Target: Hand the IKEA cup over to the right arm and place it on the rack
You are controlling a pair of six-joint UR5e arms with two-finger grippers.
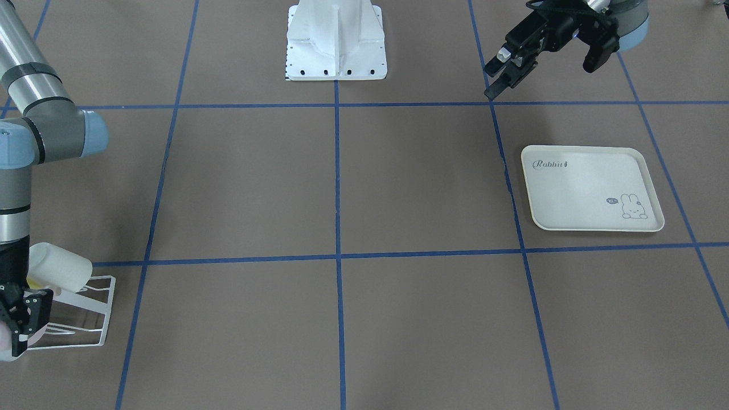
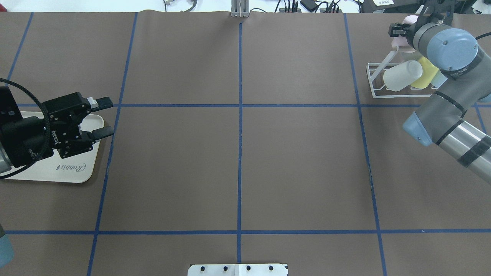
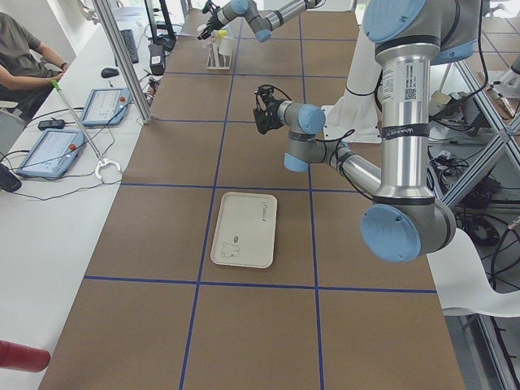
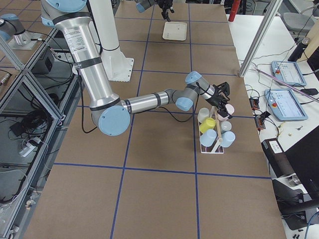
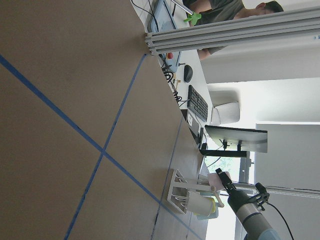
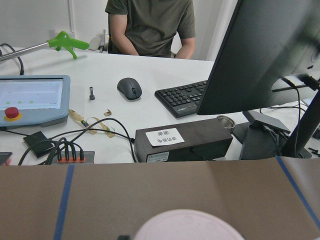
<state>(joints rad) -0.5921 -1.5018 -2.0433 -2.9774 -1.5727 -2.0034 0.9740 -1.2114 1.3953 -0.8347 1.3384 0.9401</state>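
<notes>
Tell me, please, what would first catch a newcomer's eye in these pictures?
The eye goes first to the white wire rack at the table's far right corner. There the right gripper appears to hold a pink cup beside a white cup and a yellow cup already hung. Across the table, the left gripper hangs in the air, jaws open and empty, near a cream rabbit-print tray.

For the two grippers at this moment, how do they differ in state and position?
The left gripper has its fingers spread and holds nothing; the right gripper is closed on a pink cup. The left gripper hangs in the air near the rabbit-print tray; the right gripper is at the white wire rack, which carries other cups. Both are black and two-fingered.
</notes>
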